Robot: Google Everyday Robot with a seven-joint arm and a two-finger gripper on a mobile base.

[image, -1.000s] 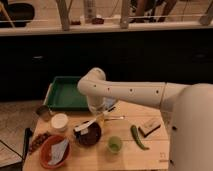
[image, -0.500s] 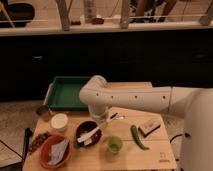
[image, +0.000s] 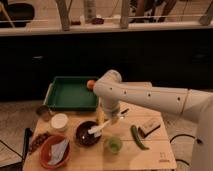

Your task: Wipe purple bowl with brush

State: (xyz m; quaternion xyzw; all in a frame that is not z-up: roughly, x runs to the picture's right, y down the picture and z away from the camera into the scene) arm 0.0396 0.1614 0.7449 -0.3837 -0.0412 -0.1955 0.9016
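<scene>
Gripper: centre of frame, low over the table, closed on the handle end of the brush.
Brush: slants down-left, white tip over the inside of the purple bowl.
Purple bowl: lower centre-left, just right of the white cup.
Orange-red bowl: lower left, grey cloth inside.
Green tray: above the bowls.

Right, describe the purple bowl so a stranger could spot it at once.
On the wooden table, in front of the green tray, the purple bowl sits beside the claw, under the brush. It is darker and smaller than the orange bowl beside it.
</scene>
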